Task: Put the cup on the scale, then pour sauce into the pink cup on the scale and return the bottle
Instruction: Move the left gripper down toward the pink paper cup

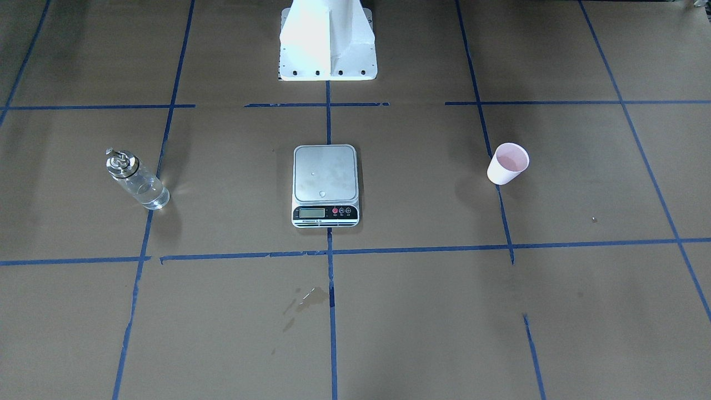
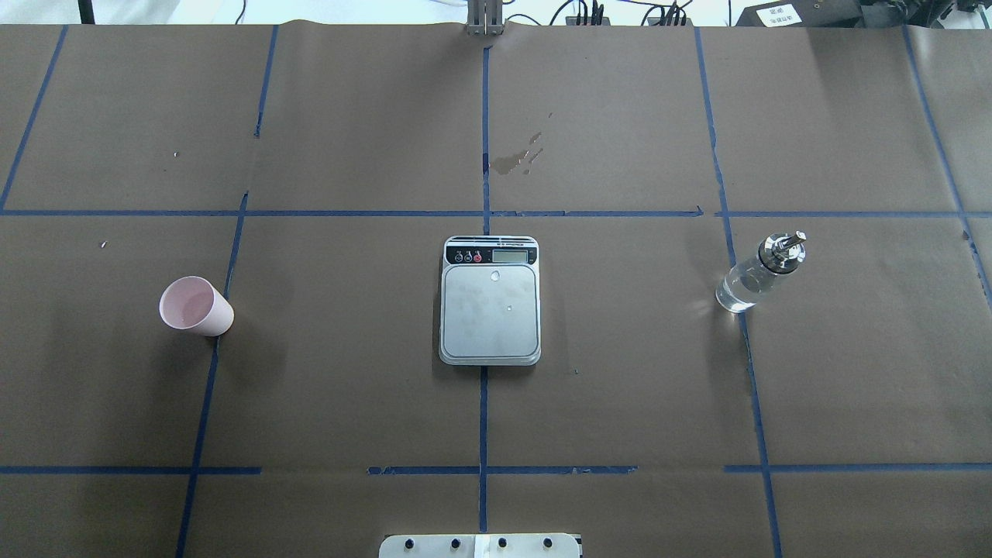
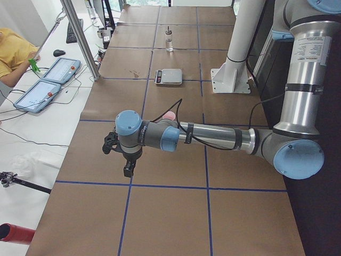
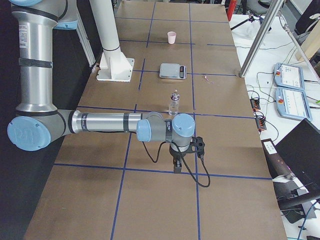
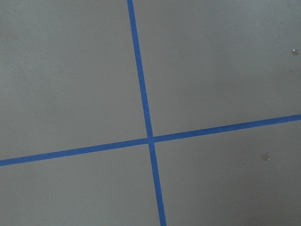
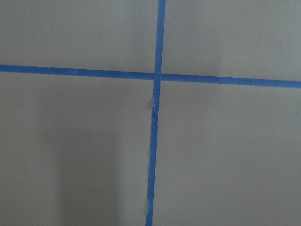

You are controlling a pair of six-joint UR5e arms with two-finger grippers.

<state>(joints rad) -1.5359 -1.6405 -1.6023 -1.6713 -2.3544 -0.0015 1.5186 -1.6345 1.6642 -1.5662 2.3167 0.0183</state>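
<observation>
You are viewing the small clear glass bottle [image 2: 748, 280] standing upright, open brown surface [image 2: 620, 372] surrounding it; left tool [image 3: 128, 170], right tool [image 4: 176, 167] widths: cannot tell.

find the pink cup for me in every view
Front-facing: cup right of centre, right of the scale.
Overhead: cup at left, left of the scale.
Exterior left: cup peeks out behind the near arm, nearer than the scale.
Exterior right: cup near the top, beyond the scale.
Left wrist: not in it.
Right wrist: not in it.
Shared landmark: the scale.
</observation>
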